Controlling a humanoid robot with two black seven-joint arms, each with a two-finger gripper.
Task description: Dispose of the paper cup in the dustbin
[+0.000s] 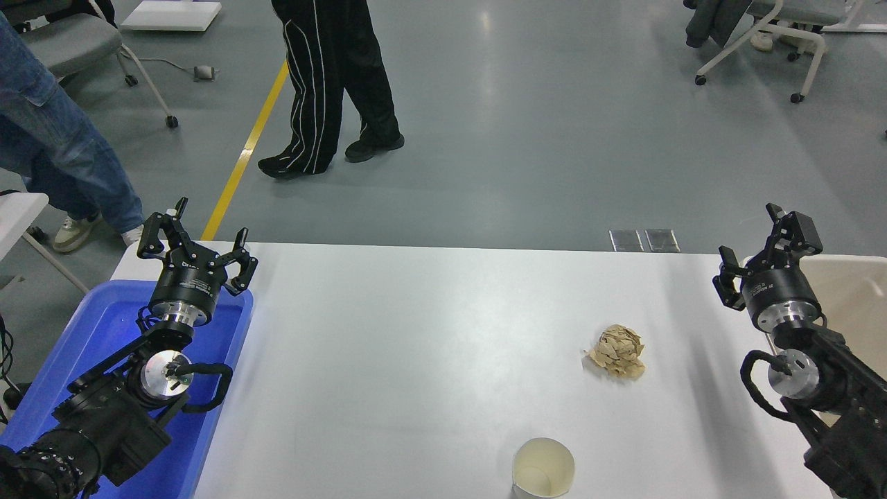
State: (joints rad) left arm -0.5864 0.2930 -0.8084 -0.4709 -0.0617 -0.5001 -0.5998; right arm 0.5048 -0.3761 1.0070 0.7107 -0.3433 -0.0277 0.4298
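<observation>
Down at the near edge of the white worktop (416, 333) stands the small off-white paper cup (543, 468), upright, its cream inside showing; a crumpled brown paper ball (617, 351) lies well apart from it, farther back and to the right; the large beige plastic dustbin (854, 291) sits at the right edge, the right end effector (755, 242) above its left rim, fingers spread and empty; the left end effector (196, 235) hovers over the bright blue plastic tub (104, 326), likewise spread and empty.
</observation>
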